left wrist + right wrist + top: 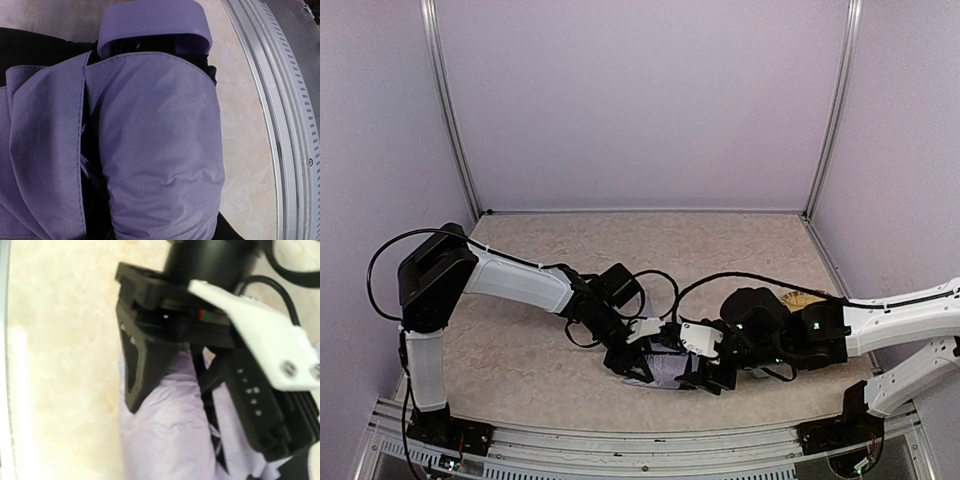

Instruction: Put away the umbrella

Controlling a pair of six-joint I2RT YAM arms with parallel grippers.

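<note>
While both arms crowded in low, the umbrella [665, 372] lay bundled on the table [650, 250]. The metal rail [650, 440] ran close on its near side, and far more tabletop stretched beyond it toward the walls. The left gripper [636, 366] sat at the umbrella's left and the right gripper [708, 380] at its right. Only the right wrist view showed the left fingers [140, 375] straddling the fabric; they were clamped on it. The right jaws were partly open. The left wrist view gave lavender folds and black lining [92, 165].

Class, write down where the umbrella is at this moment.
In the top view the umbrella lies central, near the front of the table, between the left gripper and the right gripper.
</note>
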